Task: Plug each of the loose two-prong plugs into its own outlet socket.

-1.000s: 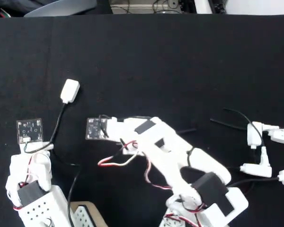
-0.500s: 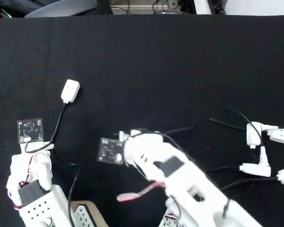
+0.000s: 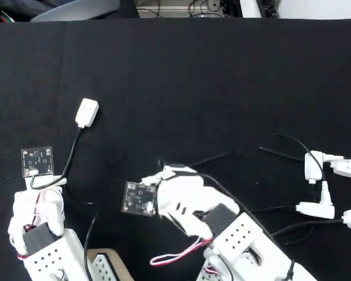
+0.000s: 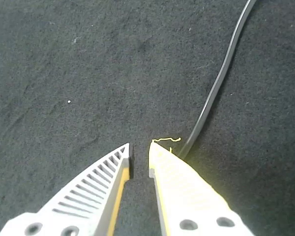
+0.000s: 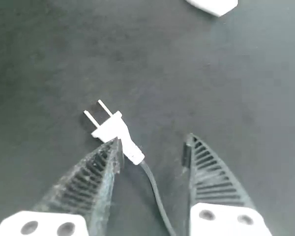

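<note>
A white two-prong plug [image 5: 109,129] lies flat on the black table, its prongs pointing away from my right gripper [image 5: 153,141]. That gripper is open. The plug lies below the tip of one finger [image 5: 101,169], and its black cord [image 5: 155,189] runs back between the fingers. In the high view the right arm [image 3: 190,202] sits at the front centre. A white outlet socket [image 3: 86,112] on a black cable lies at the left. My left gripper [image 4: 140,156] is shut on nothing, just above the cloth beside that black cable [image 4: 220,81].
Several white plugs and sockets with black cords lie at the right edge [image 3: 316,209]. The left arm [image 3: 38,219] stands at the front left corner. A black cord [image 3: 207,159] trails across the table's middle towards the right arm.
The right arm has hardly moved across the table, its gripper rising higher. The left arm and the socket at the left have not moved.
</note>
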Controlling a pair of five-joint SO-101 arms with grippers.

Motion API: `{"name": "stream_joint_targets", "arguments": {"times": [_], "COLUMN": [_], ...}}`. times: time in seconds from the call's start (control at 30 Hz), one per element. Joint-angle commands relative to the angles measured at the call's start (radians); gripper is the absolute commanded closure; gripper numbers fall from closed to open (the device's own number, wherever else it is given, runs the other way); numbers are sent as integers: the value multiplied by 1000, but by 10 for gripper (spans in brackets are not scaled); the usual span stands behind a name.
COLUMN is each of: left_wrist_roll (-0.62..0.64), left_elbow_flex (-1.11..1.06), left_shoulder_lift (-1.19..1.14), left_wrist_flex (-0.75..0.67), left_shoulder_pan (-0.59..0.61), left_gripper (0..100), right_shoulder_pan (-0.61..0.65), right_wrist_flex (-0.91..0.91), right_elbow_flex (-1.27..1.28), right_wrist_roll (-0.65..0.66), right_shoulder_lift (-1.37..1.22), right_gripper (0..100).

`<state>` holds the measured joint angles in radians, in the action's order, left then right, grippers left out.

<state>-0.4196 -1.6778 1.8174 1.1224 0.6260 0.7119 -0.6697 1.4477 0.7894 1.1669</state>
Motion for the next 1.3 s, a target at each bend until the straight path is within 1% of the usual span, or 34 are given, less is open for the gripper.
{"name": "stream_joint_targets", "arguments": {"times": [0.0, 0.07, 0.13, 0.17, 0.23, 0.3, 0.37, 0.43, 0.5, 0.6, 0.9, 1.1, 1.2, 1.27], "left_wrist_roll": [3, 3, 3, 3, 3, 3, 3, 3, 3, 3, 3, 3, 3, 3], "left_elbow_flex": [-1, -1, -1, -1, -1, -1, -1, -1, -1, -1, -1, -1, -1, -1], "left_shoulder_lift": [6, 6, 6, 6, 6, 6, 6, 6, 6, 6, 6, 6, 6, 6], "left_wrist_flex": [3, 3, 3, 3, 3, 3, 3, 3, 3, 3, 3, 3, 3, 3], "left_shoulder_pan": [8, 8, 8, 8, 8, 8, 8, 8, 8, 8, 8, 8, 8, 8], "left_gripper": [920, 920, 920, 920, 920, 920, 920, 920, 920, 920, 920, 920, 920, 920], "right_shoulder_pan": [-74, -101, -103, -95, -68, -52, -28, 5, 32, 44, 44, 38, 38, 38], "right_wrist_flex": [25, 84, 87, 75, 3, -60, -61, -61, -49, 6, 15, -31, 15, 52], "right_elbow_flex": [-97, -91, -94, -105, -162, -245, -308, -343, -369, -381, -381, -366, -338, -318], "right_wrist_roll": [-6, -5, 8, 38, 121, 149, 157, 212, 221, 221, 221, 212, 158, 155], "right_shoulder_lift": [8, -5, -53, -90, -188, -314, -453, -584, -694, -785, -800, -661, -607, -611], "right_gripper": [814, 845, 891, 909, 907, 886, 895, 942, 989, 978, 974, 973, 972, 943]}}
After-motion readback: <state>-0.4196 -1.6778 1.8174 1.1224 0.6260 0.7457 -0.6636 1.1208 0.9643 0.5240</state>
